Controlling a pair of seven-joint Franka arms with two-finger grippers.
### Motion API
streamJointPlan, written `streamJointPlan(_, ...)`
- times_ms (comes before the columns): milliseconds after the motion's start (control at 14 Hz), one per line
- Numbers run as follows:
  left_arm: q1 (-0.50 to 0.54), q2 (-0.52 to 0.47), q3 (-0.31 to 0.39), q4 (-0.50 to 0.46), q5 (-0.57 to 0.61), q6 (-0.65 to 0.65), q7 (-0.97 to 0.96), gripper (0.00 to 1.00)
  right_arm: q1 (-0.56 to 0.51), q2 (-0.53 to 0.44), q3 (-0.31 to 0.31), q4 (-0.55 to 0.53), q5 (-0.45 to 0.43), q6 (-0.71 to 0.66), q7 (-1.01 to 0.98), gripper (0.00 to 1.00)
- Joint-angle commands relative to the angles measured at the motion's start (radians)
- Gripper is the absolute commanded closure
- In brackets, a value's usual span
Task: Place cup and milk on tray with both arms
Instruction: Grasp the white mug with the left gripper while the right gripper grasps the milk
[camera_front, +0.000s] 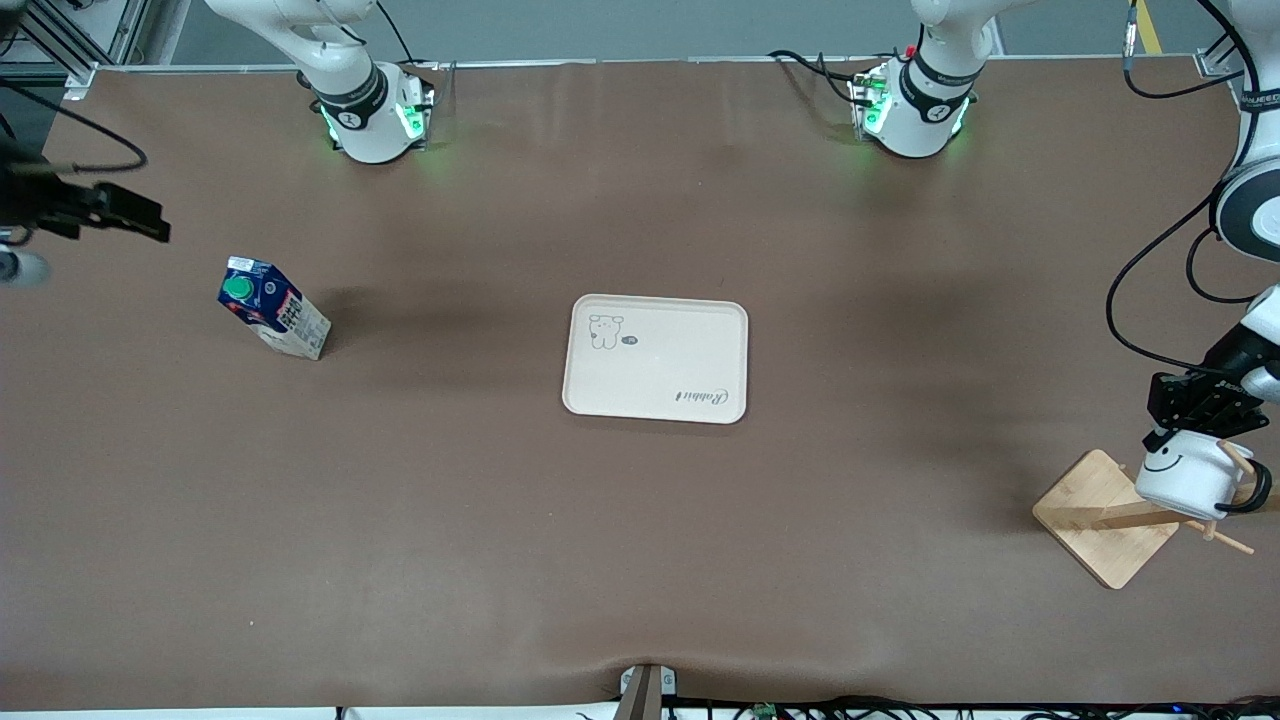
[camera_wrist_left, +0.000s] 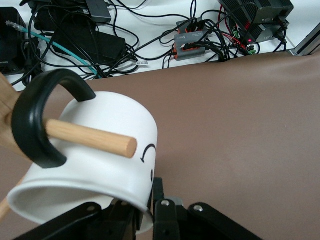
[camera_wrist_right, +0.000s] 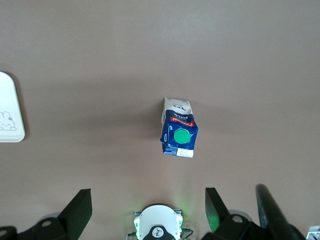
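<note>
The white smiley cup (camera_front: 1185, 478) hangs tilted by its black handle (camera_wrist_left: 37, 122) on a wooden peg (camera_wrist_left: 95, 138) of a rack at the left arm's end of the table. My left gripper (camera_front: 1200, 412) is shut on the cup's rim, one finger inside and one outside (camera_wrist_left: 170, 215). The milk carton (camera_front: 272, 308) stands on the table toward the right arm's end, and shows in the right wrist view (camera_wrist_right: 179, 132). My right gripper (camera_front: 120, 210) is open and empty, high up beside the carton. The cream tray (camera_front: 655, 358) lies empty mid-table.
The rack's square wooden base (camera_front: 1095, 525) lies under the cup, with another peg sticking out. Cables and electronics (camera_wrist_left: 200, 35) lie past the table edge near the cup. The right arm's base (camera_wrist_right: 157, 227) shows between the right fingers. A tray corner (camera_wrist_right: 7, 112) is in the right wrist view.
</note>
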Motion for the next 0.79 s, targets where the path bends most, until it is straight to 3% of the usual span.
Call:
streamJointPlan(0,0.001,0.005,-0.013,0.013,-0.009,-0.015,0.044,1.0,-0.009,0.043,-0.005,0.01,-0.026,-0.011,-0.012,0.0)
streamJointPlan(714,0.007,-0.096,-0.048,-0.014,-0.009,-0.17,0.05,1.0,-0.017,0.035,-0.006,-0.22,-0.025,0.115,0.013,0.0)
